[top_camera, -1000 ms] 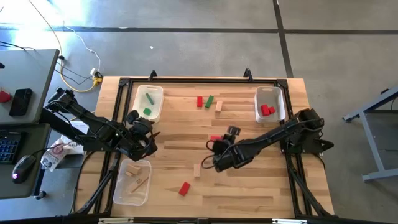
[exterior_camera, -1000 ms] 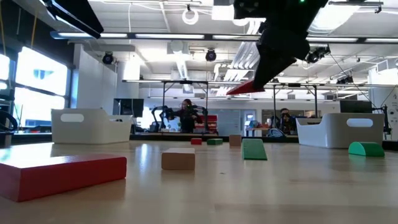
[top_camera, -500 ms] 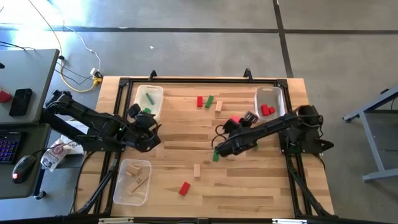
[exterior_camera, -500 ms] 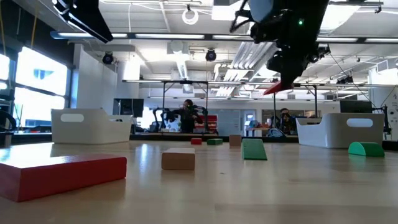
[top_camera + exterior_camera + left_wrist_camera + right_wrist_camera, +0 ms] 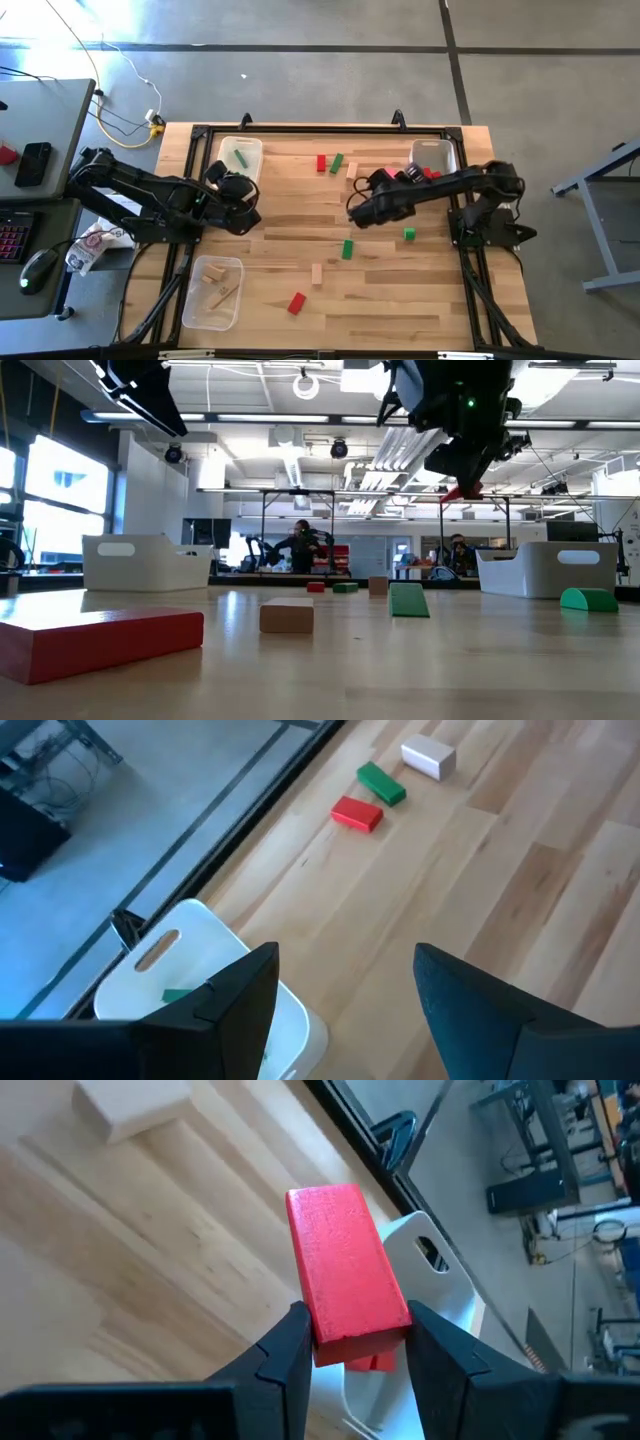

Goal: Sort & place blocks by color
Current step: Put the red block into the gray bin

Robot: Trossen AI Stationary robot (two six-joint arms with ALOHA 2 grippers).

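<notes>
A red block (image 5: 345,1270) sits between the fingers of my right gripper (image 5: 350,1350), in the air beside the white bin (image 5: 436,152) at the far right, which holds red blocks (image 5: 429,175). In the low view the block's end (image 5: 463,490) shows under my right gripper (image 5: 455,430). My left gripper (image 5: 345,980) stands open and holds nothing, next to the far-left bin (image 5: 240,165), which holds green blocks. Red (image 5: 321,163), green (image 5: 337,162) and plain (image 5: 352,171) blocks lie flat on the table. My right gripper pinches the red block by its two long sides (image 5: 322,1342) near one end, between the two fingers. The fingers slant downward toward the far-right bin, and the block sticks out ahead of them. It is lifted clear of the table.
More loose blocks lie on the near half: two green ones (image 5: 347,248) (image 5: 409,234), a plain one (image 5: 317,274) and a red one (image 5: 297,302). A near-left bin (image 5: 213,292) holds plain blocks. A black frame (image 5: 300,130) borders the table.
My right gripper has carried the red block up and toward the table's far-right corner, to the bin with red blocks, turning its wrist on the way. My left gripper has drifted a little toward the far edge, still open.
</notes>
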